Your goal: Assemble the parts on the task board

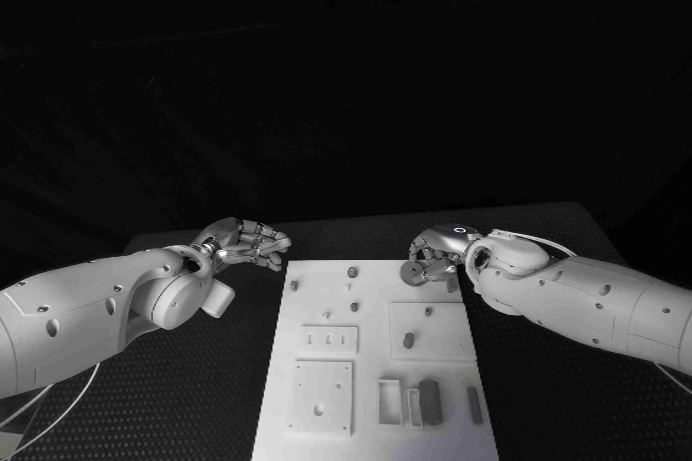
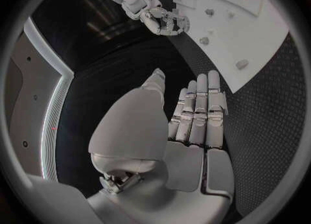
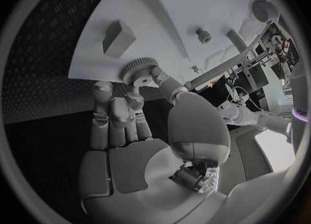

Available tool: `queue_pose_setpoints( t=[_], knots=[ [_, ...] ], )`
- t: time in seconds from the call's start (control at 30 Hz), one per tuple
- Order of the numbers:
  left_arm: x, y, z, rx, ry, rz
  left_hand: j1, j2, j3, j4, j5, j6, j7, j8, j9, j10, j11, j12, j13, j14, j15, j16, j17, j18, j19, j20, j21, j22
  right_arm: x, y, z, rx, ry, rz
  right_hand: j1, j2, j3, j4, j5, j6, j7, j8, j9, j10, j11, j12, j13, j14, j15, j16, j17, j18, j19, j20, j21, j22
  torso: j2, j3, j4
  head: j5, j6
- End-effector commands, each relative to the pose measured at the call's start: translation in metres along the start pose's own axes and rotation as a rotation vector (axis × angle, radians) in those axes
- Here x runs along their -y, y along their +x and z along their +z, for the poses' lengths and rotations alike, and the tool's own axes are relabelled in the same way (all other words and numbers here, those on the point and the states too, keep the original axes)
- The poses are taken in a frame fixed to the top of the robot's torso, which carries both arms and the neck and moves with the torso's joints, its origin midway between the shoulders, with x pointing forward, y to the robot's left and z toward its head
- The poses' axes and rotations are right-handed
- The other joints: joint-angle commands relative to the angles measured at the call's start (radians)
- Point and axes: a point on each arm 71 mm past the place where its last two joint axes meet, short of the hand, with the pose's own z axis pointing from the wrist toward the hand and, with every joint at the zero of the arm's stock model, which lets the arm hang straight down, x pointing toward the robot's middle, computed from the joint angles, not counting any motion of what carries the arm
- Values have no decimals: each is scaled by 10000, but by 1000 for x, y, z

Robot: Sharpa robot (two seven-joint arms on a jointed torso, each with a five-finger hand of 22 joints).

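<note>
In the head view, my right hand (image 1: 437, 255) sits at the far right corner of the task board (image 1: 378, 366), and its fingers cover little of what they hold; most of a small round piece shows to the left of them. The right wrist view shows more: my thumb and fingertips (image 3: 134, 98) pinch a toothed gear (image 3: 139, 70) at its rim, held over the board's edge (image 3: 97, 71), and I cannot tell whether the gear touches the board. That view also shows a rectangular block (image 3: 117, 38) and a small peg (image 3: 203, 36) standing on the board. My left hand (image 1: 242, 245) lies off the board's far left corner, over the black table (image 1: 216, 381); from the head camera its fingers look curled and their contents are hard to read. The left wrist view shows the fingers (image 2: 201, 111) extended and pressed side by side, holding nothing. Near the board's close end, grey parts (image 1: 411, 401) stand in a row; their shapes are too small to identify.
</note>
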Motion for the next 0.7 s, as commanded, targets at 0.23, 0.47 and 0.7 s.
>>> queue_pose_setpoints(
  t=[0.23,0.47,0.7],
  knots=[
    [1,1,0,-190,117,-76,21,46,-3,-1,-3,-65,297,-40,12,4,63,-66,11,80,-9,-70,17,108,-4,-31,-57,15,3,19,-4,-894,-8,-530,464,-170,-35,-81,56,-9,335,-188,-51,-164,123,-14,-22,-173,97,-67,47,626,-153,49,21,184,3,5,2,-5,-24],
    [0,0,0,-160,104,-70,17,42,-9,3,-3,-65,294,-41,13,5,62,-69,13,80,-8,-75,22,106,-4,-29,-59,16,5,22,-5,-1031,46,-500,697,-101,-28,-90,57,-24,357,-206,-40,-245,147,4,-30,-236,123,-81,65,626,-221,85,14,183,3,1,3,-10,-46],
    [0,0,0,-161,94,-72,18,44,-10,3,-3,-64,292,-41,14,7,60,-70,14,81,-7,-79,26,106,-4,-30,-61,17,7,25,-6,-1527,159,-523,825,11,-64,-105,57,-17,359,-209,-30,-283,150,13,-41,-270,127,-85,77,626,-272,106,15,189,3,-3,0,-12,-100]
  ],
)
